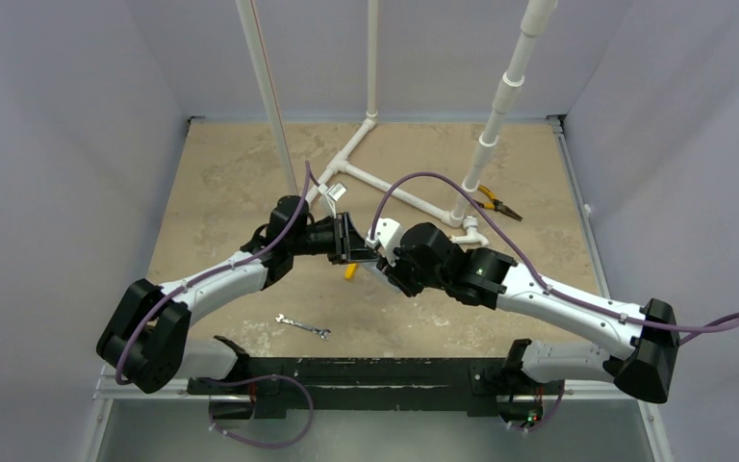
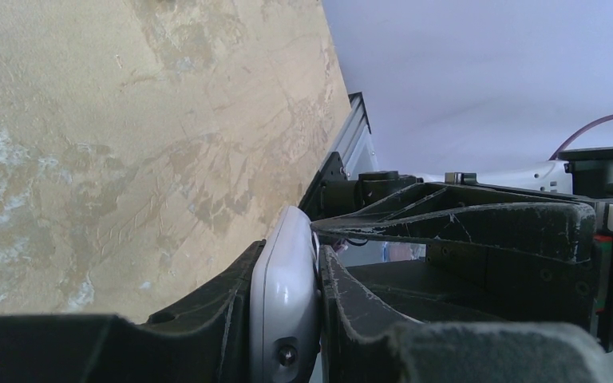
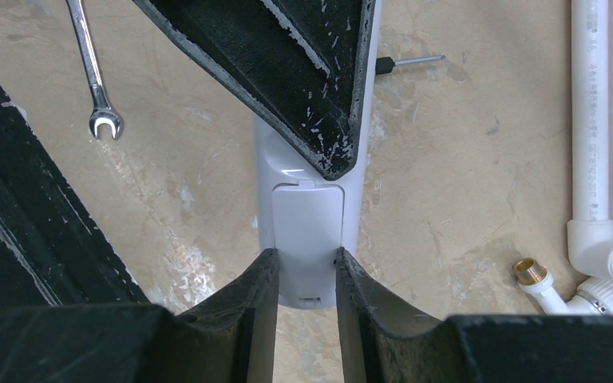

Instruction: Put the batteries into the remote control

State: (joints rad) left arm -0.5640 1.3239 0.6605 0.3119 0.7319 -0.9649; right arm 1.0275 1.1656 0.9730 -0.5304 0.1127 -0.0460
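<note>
The white remote control (image 3: pixel 307 215) is held above the table, back side up, with its battery cover closed. My left gripper (image 2: pixel 291 239) is shut on it, its black fingers (image 3: pixel 287 64) clamping the remote's (image 2: pixel 287 295) flat faces at one end. My right gripper (image 3: pixel 303 254) is open a little. Its two fingertips sit on the remote's back, one along each side of the battery cover near the other end. In the top view both grippers (image 1: pixel 354 241) (image 1: pixel 385 258) meet at the table's middle and hide most of the remote. No batteries are in view.
A yellow-handled screwdriver (image 1: pixel 350 271) lies under the grippers; its shaft (image 3: pixel 411 61) shows. A small wrench (image 1: pixel 303 327) lies nearer the bases. A white PVC pipe frame (image 1: pixel 385 183) and orange-handled pliers (image 1: pixel 498 204) are behind. A brass fitting (image 3: pixel 531 271) sits by the pipe.
</note>
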